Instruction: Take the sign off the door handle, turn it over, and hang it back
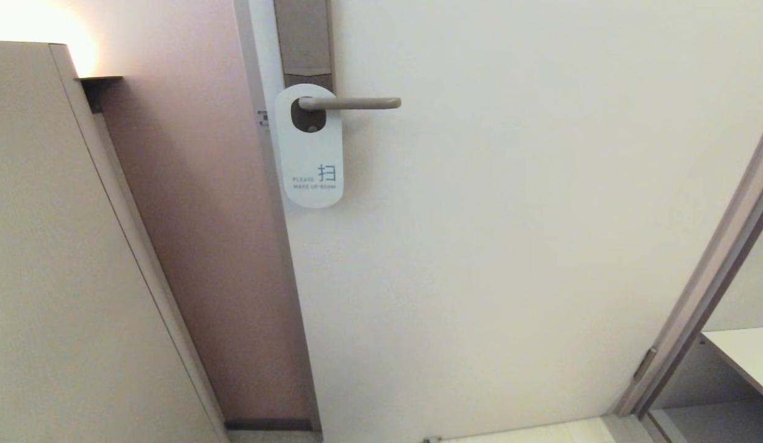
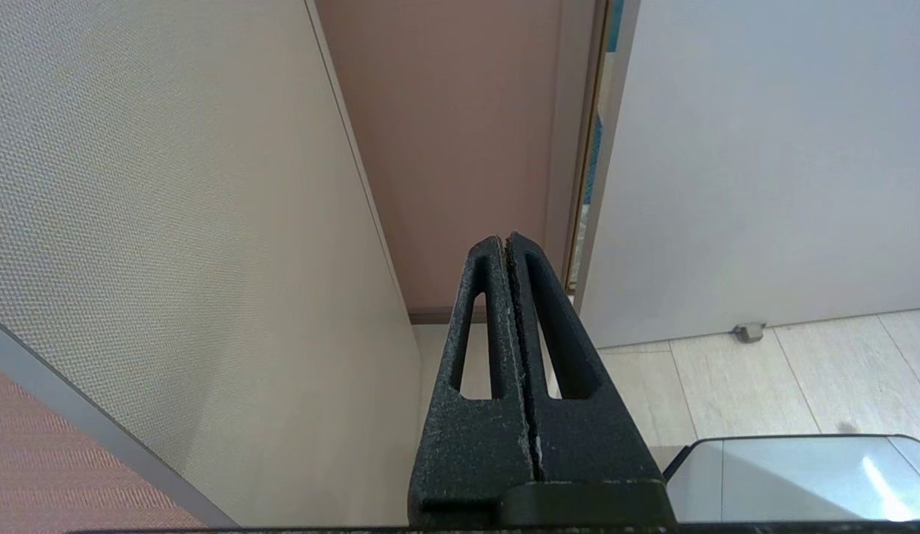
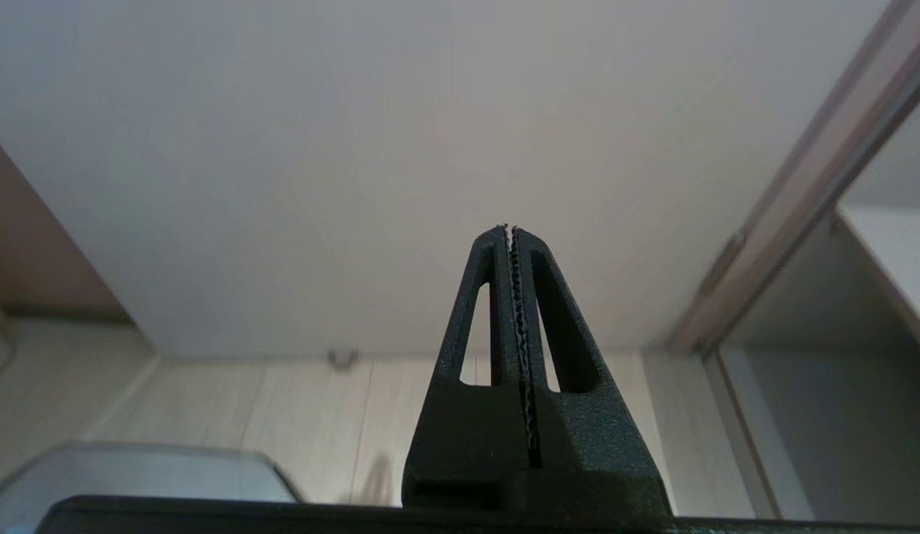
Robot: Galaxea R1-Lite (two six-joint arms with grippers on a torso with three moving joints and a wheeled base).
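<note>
In the upper left of the head view, hanging by its oval hole: a flat white sign with blue words (image 1: 309,160), white face out, down against the tall grey-brown backplate (image 1: 303,37). Just right of it, poking through the hole and sticking out sideways over the pale door (image 1: 511,246): a slim beige-bronze metal door handle (image 1: 351,103). Down low by the floor, far from the sign: black left gripper (image 2: 506,241), fingers pressed tight together, holding nothing. Same for black right gripper (image 3: 508,230), closed and empty.
</note>
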